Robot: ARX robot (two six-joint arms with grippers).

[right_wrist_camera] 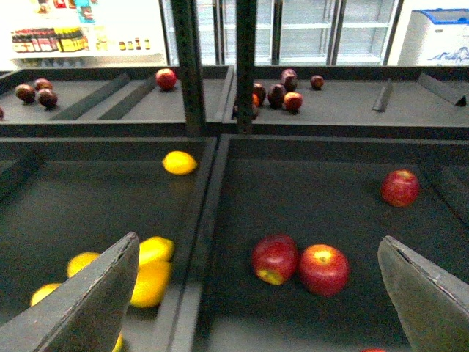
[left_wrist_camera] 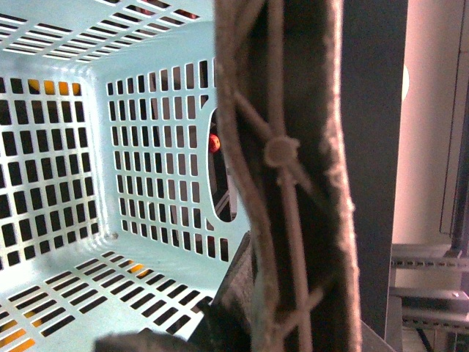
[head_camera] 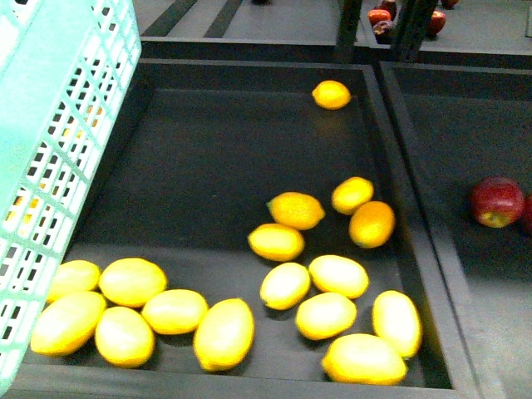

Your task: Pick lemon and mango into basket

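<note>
Yellow smooth lemon [head_camera: 296,209] looks light, firm, slippery — I'd pinch across its middle; right jaws wide apart and empty, left jaws can't tell.

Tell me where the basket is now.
In the front view the basket is tilted at the far left, over the left edge of the dark bin, next to the yellow fruits in its near-left corner.

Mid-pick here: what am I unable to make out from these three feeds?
- Left gripper's finger: left wrist view, blurred and close, blocks mid-frame; open or shut cannot be told.
- Basket: front view, cut off by left and top edges; handles unseen.
- Near yellow fruits: front view, glare washes out skin detail.
- Both arms: outside the front view.
</note>
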